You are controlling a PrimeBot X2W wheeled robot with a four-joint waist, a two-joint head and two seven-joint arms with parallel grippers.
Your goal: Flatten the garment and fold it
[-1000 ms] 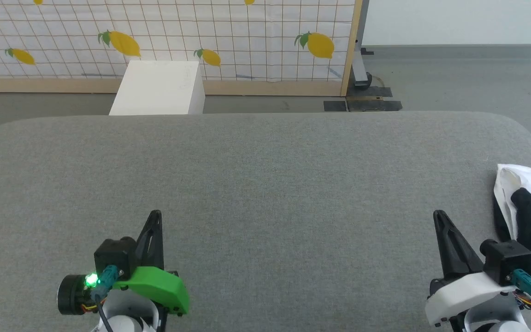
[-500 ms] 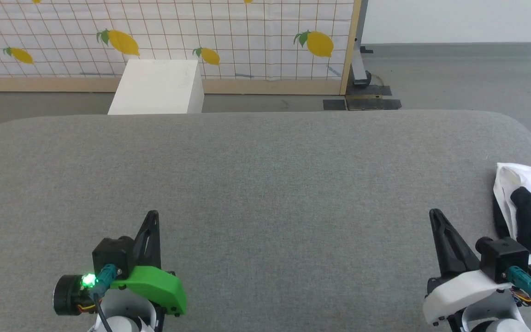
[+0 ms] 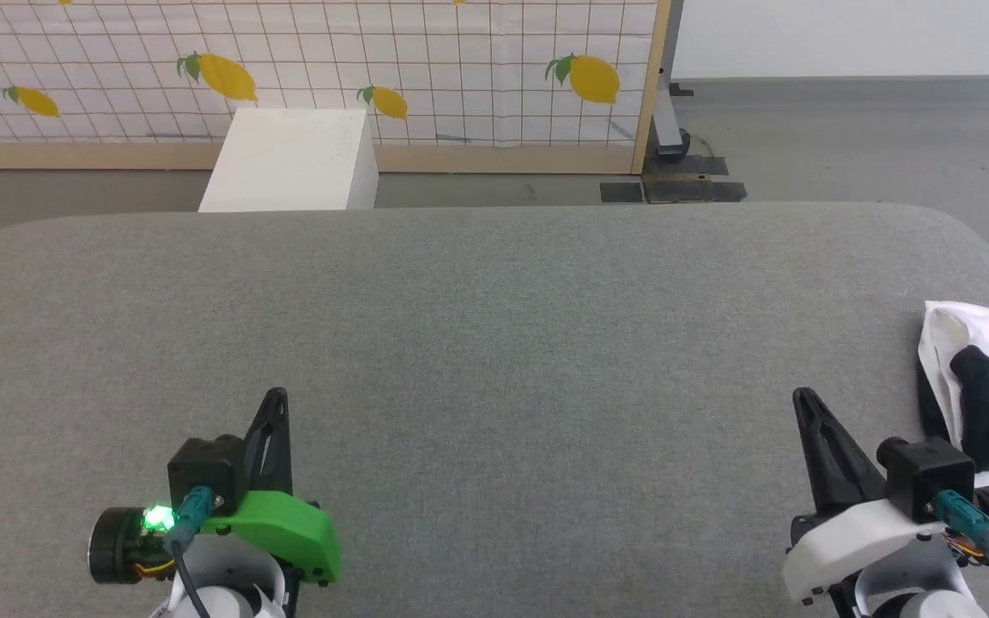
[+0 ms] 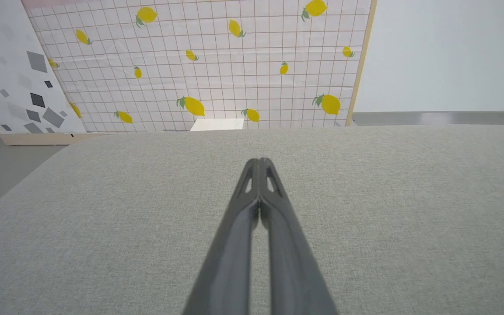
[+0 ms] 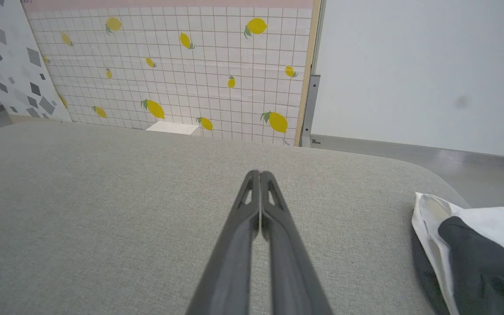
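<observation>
One grey table (image 3: 494,326) is seen, the garment (image 3: 988,378) bunched at its right edge.
The left gripper (image 3: 276,396) and right gripper (image 3: 803,396) are pressed together, empty; the cloth could be pushed off the edge if approached from the inside.

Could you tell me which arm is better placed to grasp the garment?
Right, probably: the garment lies bunched just beside the right gripper, while the left gripper sits far across the grey surface.
</observation>
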